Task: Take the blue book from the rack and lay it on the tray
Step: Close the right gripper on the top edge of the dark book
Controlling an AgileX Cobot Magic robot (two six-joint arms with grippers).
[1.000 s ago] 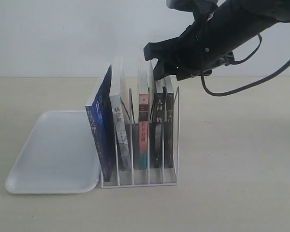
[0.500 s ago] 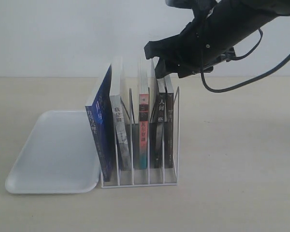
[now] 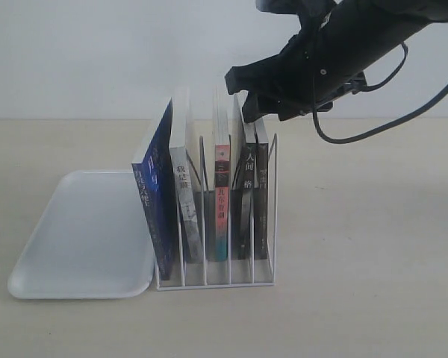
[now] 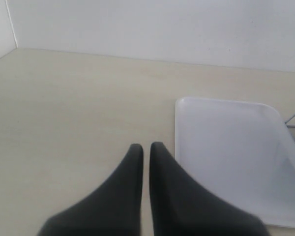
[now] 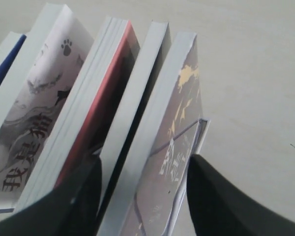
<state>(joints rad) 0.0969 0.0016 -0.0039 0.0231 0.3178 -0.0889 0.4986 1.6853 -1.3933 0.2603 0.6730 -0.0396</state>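
Standing upright in the rack [image 3: 272,195] are five books: the blue book [image 3: 157,200], a white-and-grey book [image 3: 188,209], a red-and-teal-spined book [image 3: 221,212] and two black-spined books [image 3: 252,201]. There is one rack, one tray [image 3: 82,231] and two grippers, only one of which shows in the exterior view.

The right gripper [image 3: 258,112] hangs over the right end of the rack, its jaws apart and astride the top edges of the two black-spined books. Whether its pads touch those books I cannot tell. The blue book sits in the slot at the opposite, left end, lower than that gripper and apart from it, with the white-and-grey book and the red-and-teal-spined book between them. From the right wrist only a sliver of its blue cover [image 5: 4,66] shows past the other books.

The blue book rests on its bottom edge, long axis near upright, its top leaning left toward the tray, its spine facing the exterior camera. The tray lies flat on the table just beside the rack on that side.

The left gripper [image 4: 146,146] is over bare table near the tray [image 4: 226,147], fingers drawn together with only a slit between them, holding nothing.
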